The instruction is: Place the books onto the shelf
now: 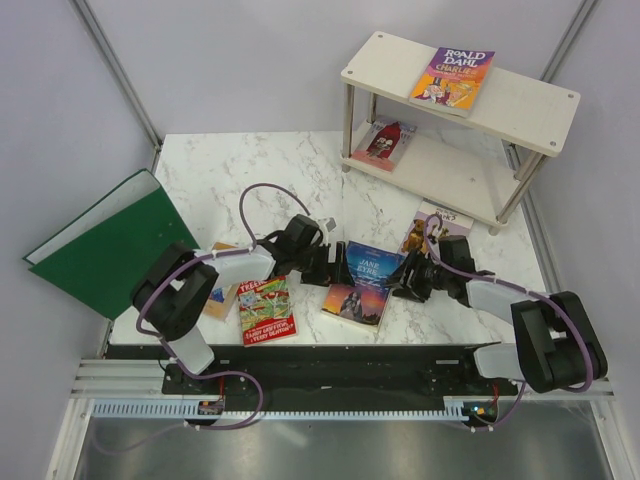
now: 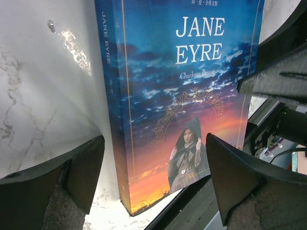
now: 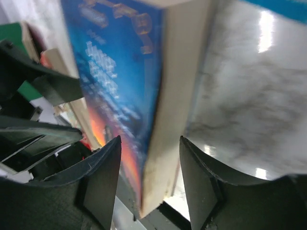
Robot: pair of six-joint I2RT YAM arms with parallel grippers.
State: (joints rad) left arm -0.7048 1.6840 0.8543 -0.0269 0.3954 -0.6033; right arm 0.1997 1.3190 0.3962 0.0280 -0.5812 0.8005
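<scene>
Between right gripper [image 3: 151, 143] jaws, blue book [image 3: 115, 81]

In the right wrist view the blue paperback with the sunset cover [image 3: 120, 96] between the right claw's [image 3: 149, 143] fingers is blurred and its title unreadable; whether the pads press it cannot be told. Ahead of the left claw [image 2: 153, 143], the picture's edge cuts off its top. From above, a tan book [image 1: 218, 298] lies mostly hidden beneath the left arm [image 1: 240, 265], and a white-topped book [image 1: 450, 217] just behind the right claw is half covered.

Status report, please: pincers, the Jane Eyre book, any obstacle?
Left pincer open at spine. Right pincer astride Jane Eyre book's page edge, grip unclear. A flat book lies between it and shelf.
</scene>
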